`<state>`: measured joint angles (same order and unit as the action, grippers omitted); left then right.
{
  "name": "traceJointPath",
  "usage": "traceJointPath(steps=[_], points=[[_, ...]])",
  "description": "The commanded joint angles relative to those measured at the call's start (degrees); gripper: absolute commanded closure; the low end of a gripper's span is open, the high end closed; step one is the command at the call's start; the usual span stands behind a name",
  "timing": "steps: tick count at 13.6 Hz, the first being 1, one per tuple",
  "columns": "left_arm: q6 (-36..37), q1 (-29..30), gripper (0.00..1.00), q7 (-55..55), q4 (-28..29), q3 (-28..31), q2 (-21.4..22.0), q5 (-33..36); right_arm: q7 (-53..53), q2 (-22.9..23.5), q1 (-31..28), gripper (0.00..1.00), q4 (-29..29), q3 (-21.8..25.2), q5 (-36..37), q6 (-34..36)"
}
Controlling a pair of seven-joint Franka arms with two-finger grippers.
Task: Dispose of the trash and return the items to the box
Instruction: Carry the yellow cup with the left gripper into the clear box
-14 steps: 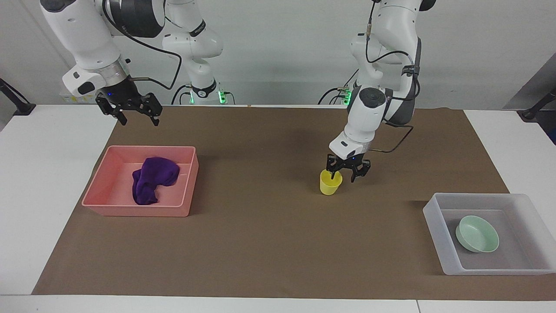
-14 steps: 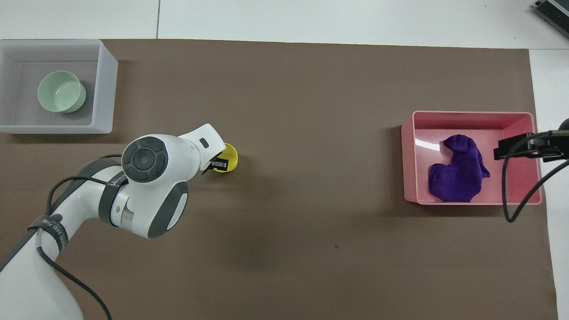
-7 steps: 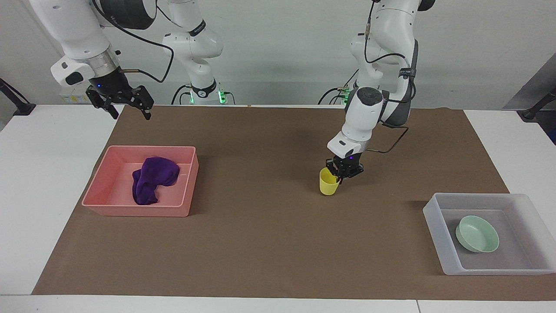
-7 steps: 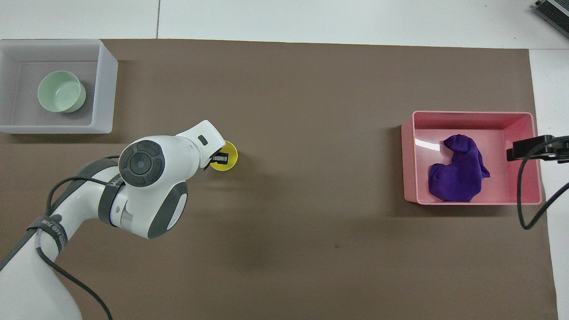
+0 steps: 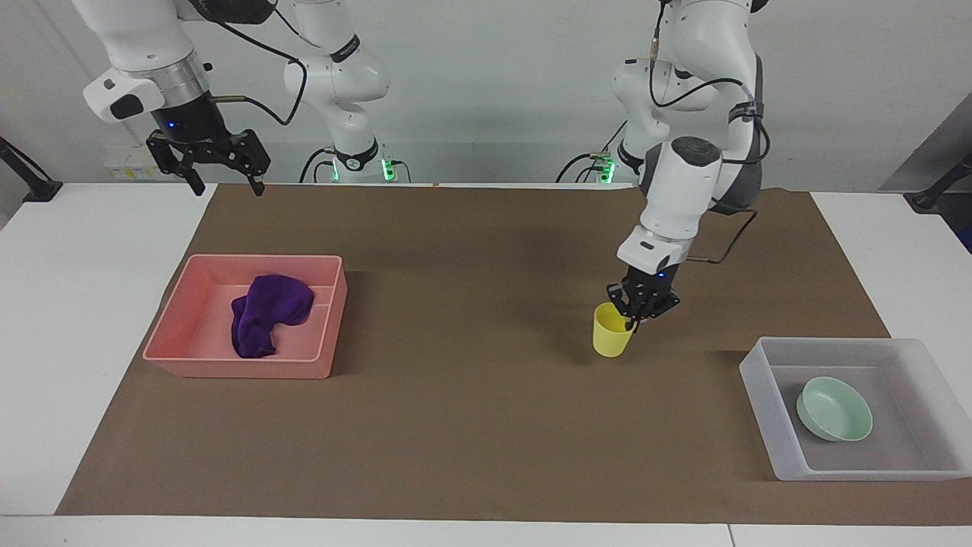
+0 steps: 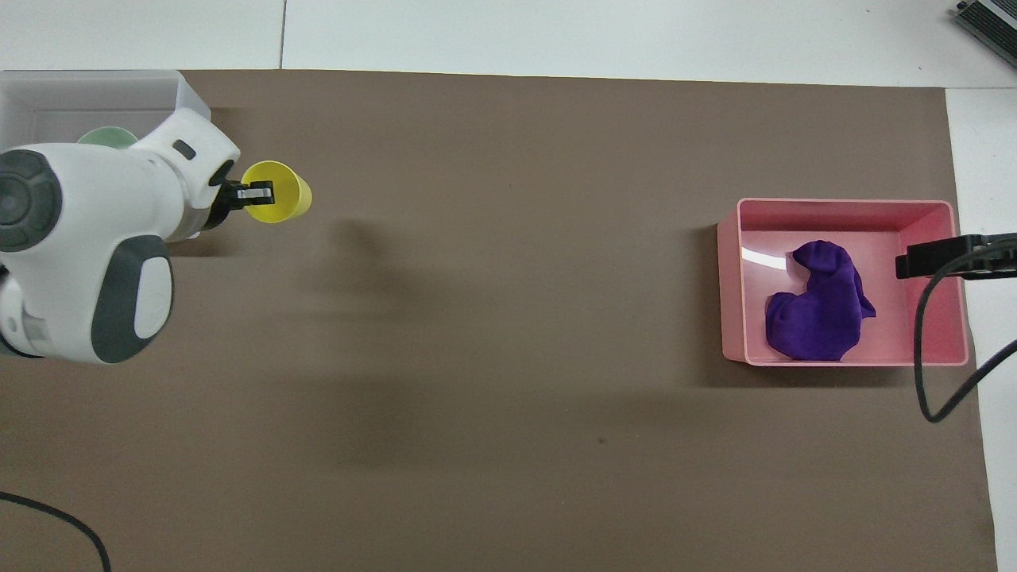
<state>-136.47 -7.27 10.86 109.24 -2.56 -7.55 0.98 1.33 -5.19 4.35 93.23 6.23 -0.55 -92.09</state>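
While the right gripper [image 5: 220,182] waits with fingers spread above the table edge near the pink bin [image 5: 323,346], the left gripper [image 5: 634,317] holds the yellow cup [image 5: 610,336] by its rim, pinched tight, above the brown mat [image 5: 471,425] beside the box [image 5: 763,395] containing the green bowl [image 5: 835,410].

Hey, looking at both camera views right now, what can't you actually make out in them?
- Overhead view: the left arm hides most of the green bowl and part of the frosted box.
- Overhead view: the picture's edge cuts off part of the right gripper.
- Both views: whether the yellow cup hangs clear of the mat under the left gripper.
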Motion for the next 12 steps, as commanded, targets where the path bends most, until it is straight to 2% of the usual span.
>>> traceJointPath(steps=[1,2,5,8,12], points=[[3.1,6.7,1.0,-6.1,-5.9,-0.5,-2.6,1.0,-0.7,-0.1,-0.3,0.0,-0.2,-0.2,0.7,0.9],[3.9,8.7,1.0,-7.9,-7.7,-0.5,-3.8,1.0,-0.7,0.3,-0.8,0.0,-0.8,-0.1,0.3,1.1],[11.9,14.5,1.0,-14.4,-20.3,-0.8,-10.4,1.1,-0.7,0.3,-1.6,0.0,-0.2,0.7,-0.2,1.3],[13.7,18.9,1.0,-18.1,-26.1,-1.0,-15.6,0.6,-1.0,-0.9,-2.4,0.0,2.3,0.7,-0.2,1.4],[15.5,24.4,1.0,-23.0,-33.7,-3.3,-24.2,0.3,-0.9,-1.1,-2.5,0.0,2.4,0.7,-0.2,1.3]])
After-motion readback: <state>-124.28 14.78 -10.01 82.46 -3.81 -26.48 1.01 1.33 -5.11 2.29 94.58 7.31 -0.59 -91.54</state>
